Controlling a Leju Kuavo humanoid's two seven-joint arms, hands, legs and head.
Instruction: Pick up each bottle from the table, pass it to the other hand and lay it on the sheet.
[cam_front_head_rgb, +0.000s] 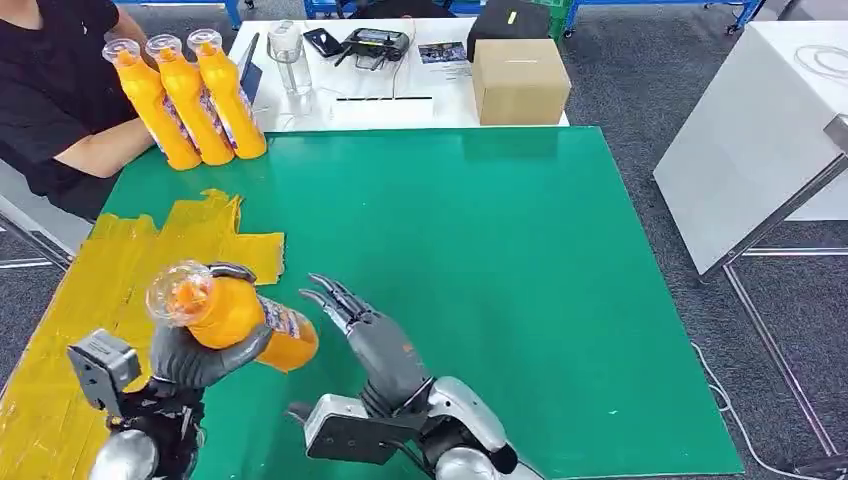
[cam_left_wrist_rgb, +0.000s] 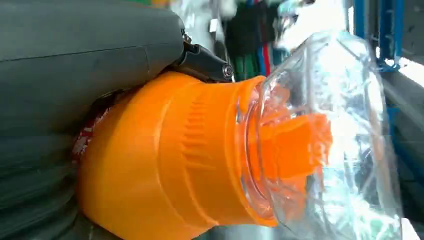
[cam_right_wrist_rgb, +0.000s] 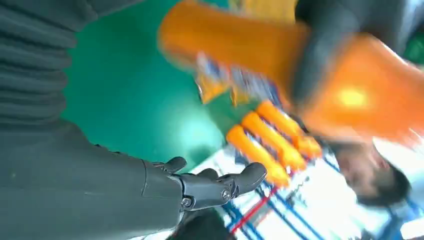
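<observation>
Left robot hand (cam_front_head_rgb: 205, 355) down at 7 o'clock is wrapped around an orange bottle (cam_front_head_rgb: 235, 320) held above the green surface (cam_front_head_rgb: 520, 260), right robot hand (cam_front_head_rgb: 365, 330) just beside it has fingers spread and empty, yellow sheet (cam_front_head_rgb: 130, 260) at 9, three more bottles (cam_front_head_rgb: 195, 100) at 11.

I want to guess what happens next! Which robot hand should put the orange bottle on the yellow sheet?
Probably the left hand. It already grips the bottle and sits right beside the yellow sheet. The right hand is open and empty over the green mat, farther from the sheet.
</observation>
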